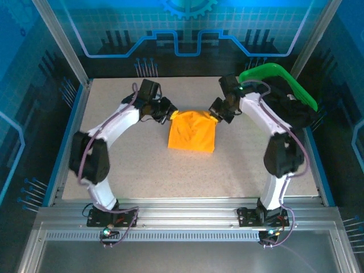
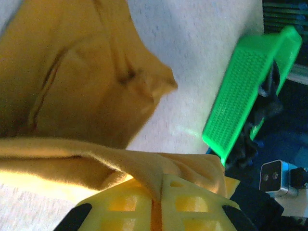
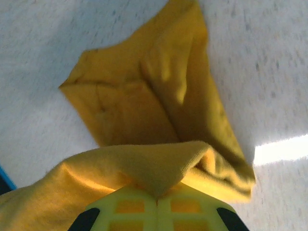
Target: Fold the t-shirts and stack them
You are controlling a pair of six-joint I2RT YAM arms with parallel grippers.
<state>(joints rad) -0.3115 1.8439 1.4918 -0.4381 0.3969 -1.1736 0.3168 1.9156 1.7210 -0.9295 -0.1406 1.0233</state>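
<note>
T-shirt lies pinched between left claw and right claw.

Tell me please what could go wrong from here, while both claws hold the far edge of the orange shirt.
1. The left claw and the right claw each pinch only a small tip of the thin t-shirt; a pull may slip it out.
2. The cloth under the held edge lies bunched and creased, so the fold may come out uneven.
3. The green basket stands close to the right arm; a wide swing might hit it.
</note>
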